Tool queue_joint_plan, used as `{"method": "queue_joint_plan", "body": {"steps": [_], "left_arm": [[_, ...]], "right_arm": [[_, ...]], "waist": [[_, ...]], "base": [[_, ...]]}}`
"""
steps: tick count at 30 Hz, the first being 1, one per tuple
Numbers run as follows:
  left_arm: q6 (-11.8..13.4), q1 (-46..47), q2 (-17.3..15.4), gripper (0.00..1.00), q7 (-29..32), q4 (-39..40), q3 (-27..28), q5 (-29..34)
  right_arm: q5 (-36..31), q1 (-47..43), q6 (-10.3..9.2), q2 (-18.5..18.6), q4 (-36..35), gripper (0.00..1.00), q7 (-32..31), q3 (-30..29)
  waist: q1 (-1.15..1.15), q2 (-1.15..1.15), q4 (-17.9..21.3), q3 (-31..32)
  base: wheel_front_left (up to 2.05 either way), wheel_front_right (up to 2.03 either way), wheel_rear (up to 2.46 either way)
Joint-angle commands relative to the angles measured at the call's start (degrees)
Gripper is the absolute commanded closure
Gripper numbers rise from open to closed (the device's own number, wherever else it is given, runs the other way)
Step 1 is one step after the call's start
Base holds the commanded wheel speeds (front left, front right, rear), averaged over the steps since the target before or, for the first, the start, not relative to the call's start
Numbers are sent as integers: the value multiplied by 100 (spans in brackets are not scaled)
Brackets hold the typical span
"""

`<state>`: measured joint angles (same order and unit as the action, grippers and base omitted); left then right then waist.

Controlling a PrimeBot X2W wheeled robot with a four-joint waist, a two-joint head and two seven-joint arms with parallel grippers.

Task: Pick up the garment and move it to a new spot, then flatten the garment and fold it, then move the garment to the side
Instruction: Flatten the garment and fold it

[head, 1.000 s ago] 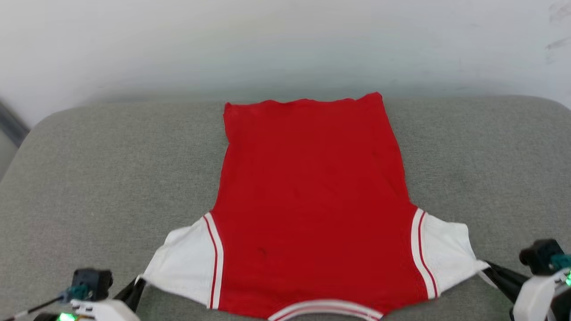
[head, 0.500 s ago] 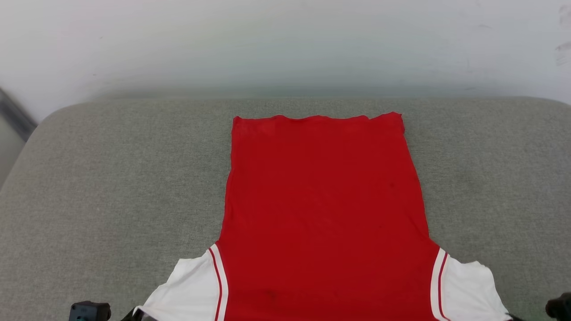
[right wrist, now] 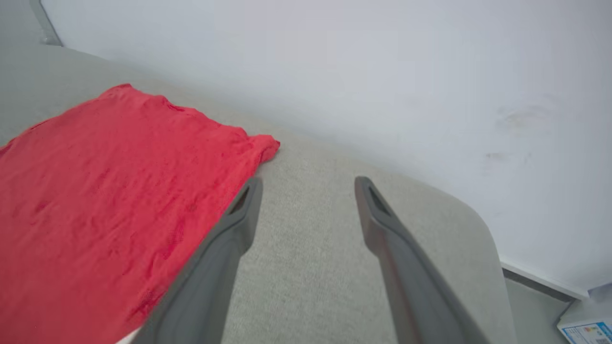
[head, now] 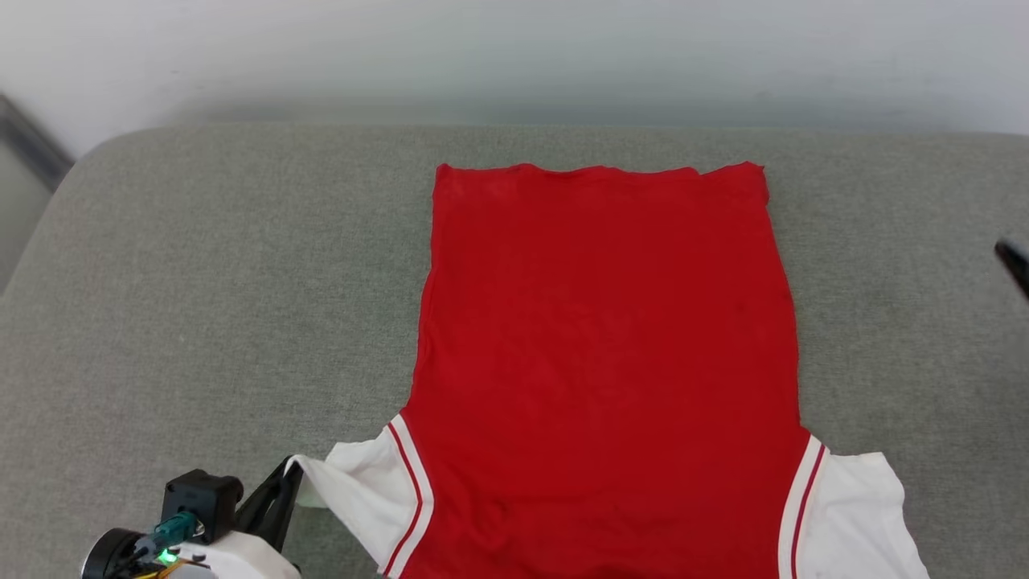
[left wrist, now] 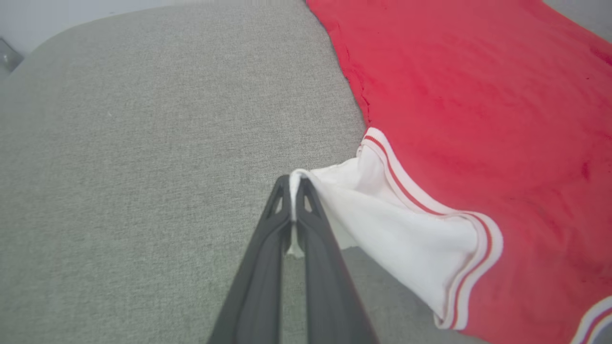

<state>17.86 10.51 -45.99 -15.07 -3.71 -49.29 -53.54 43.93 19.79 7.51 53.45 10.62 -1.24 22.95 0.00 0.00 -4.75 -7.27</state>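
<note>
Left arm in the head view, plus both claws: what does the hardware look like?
Left claw and right claw: two long dark grey tapered fingers each, slotted near the tips. Left wrist: white shell, black block with teal plug, green light.

Shirt [head: 603,346] with plain red body, white sleeves [head: 354,482] edged in stripes (white bands about a thin red line), flecked grey woven cushion [head: 201,305], pale off-white wall [head: 514,48], dark grey left gripper [left wrist: 292,184] and right gripper [right wrist: 308,184], small green light [head: 167,555].
</note>
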Motion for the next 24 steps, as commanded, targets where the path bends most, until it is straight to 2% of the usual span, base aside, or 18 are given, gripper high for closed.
{"method": "queue_joint_plan", "body": {"steps": [1,5,8,11,16,20,24], "left_arm": [[62,88,28,100,-7,72,23,79],[215,278,128,100,-10,336,139,211],[255,401,241,100,-10,485,177,329],[270,548,301,100,-11,579,193,483],[359,683,451,100,-12,805,334,732],[421,748,542,100,-13,967,392,976],[481,827,701,100,-13,1134,429,1185]], "right_arm": [[-39,270,-4,-6,-160,0,-147,-148],[-43,1237,-4,-293,-531,0,-764,-622],[-184,2097,-4,-547,-548,0,-1303,-690],[-310,2950,-4,-770,-261,0,-1882,-598],[-472,4228,-5,-1040,518,0,-3043,-122],[-159,4932,-3,-1184,1162,0,-4526,406],[-36,5445,-4,-1083,1668,0,-6029,685]], "waist": [[0,0,-133,-201],[0,0,-326,-575],[0,0,-500,-906],[0,0,-678,-1237],[0,0,-880,-1712],[0,0,-1047,-2041],[0,0,-1194,-2334]], "base": [[0,0,0],[0,0,0],[0,0,0],[0,0,0],[0,0,0],[0,0,0],[0,0,0]]}}
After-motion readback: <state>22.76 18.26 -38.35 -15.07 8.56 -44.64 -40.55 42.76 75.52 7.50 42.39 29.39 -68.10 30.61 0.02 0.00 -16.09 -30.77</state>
